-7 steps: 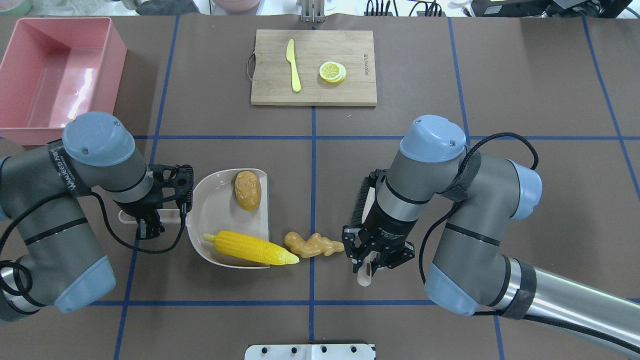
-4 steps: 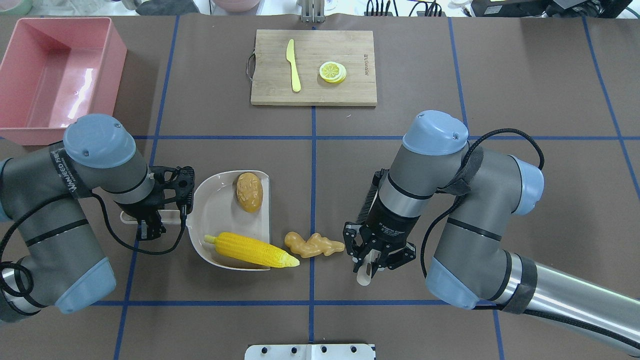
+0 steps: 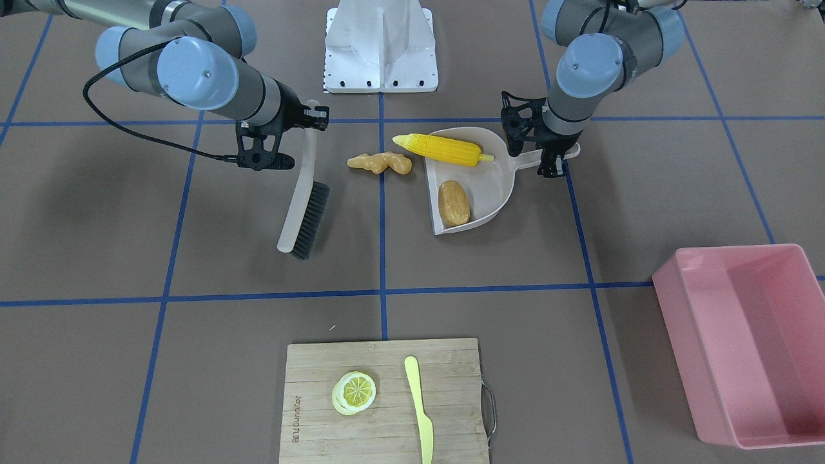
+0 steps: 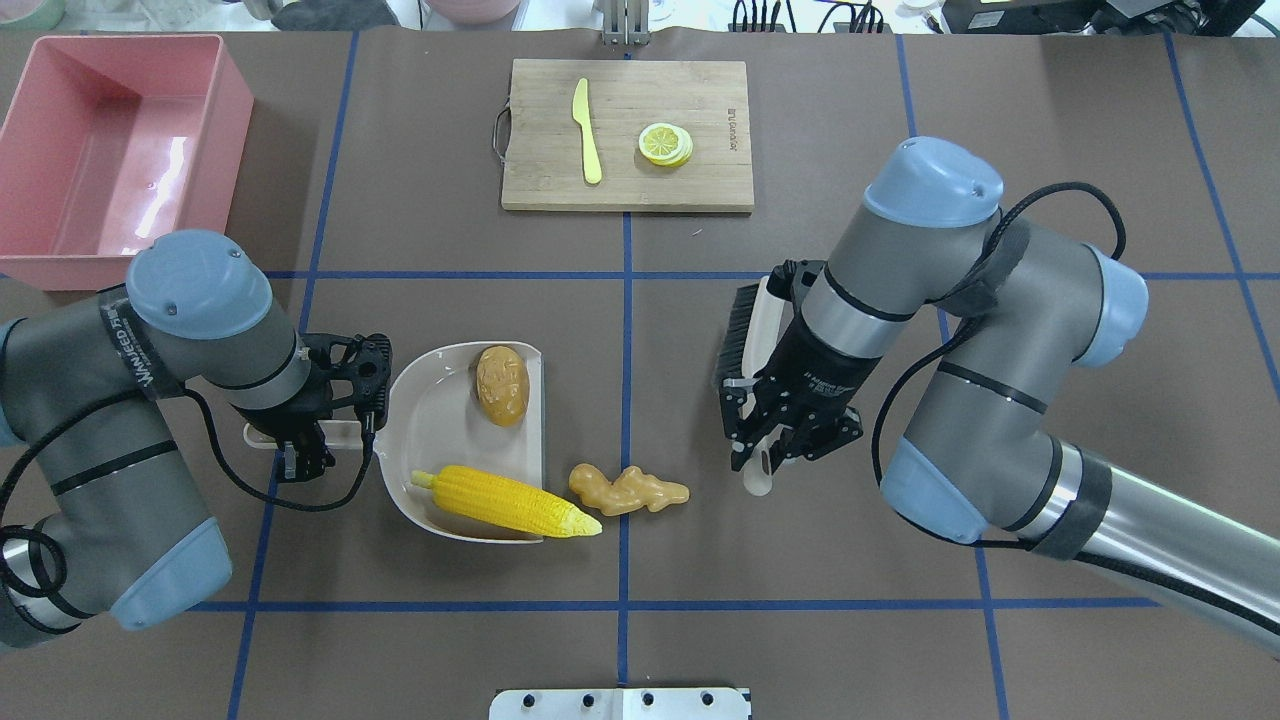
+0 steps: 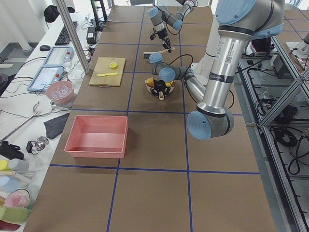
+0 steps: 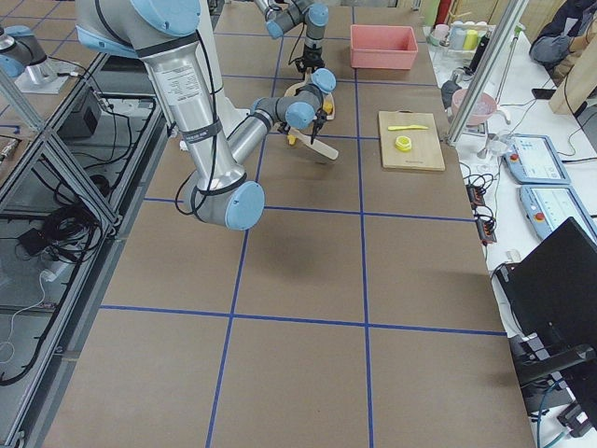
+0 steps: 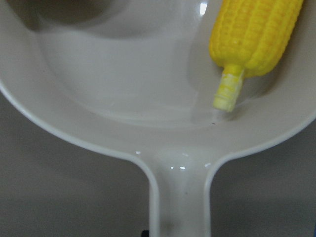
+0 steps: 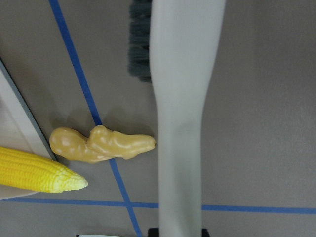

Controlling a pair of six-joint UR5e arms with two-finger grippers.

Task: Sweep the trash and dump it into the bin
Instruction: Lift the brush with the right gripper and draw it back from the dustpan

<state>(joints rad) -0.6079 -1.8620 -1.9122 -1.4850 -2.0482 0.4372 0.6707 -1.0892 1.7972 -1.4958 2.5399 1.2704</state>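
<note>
Two-thirds loaded: corn cob, potato in dustpan. Clamps dustpan handle with left gripper, mouth facing ginger root; grips brush with right gripper, ready for sweeping.

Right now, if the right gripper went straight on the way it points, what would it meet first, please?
Probably the table: the right gripper would press the brush it holds down onto it. The ginger lies beside that line, though depth is unclear.
</note>
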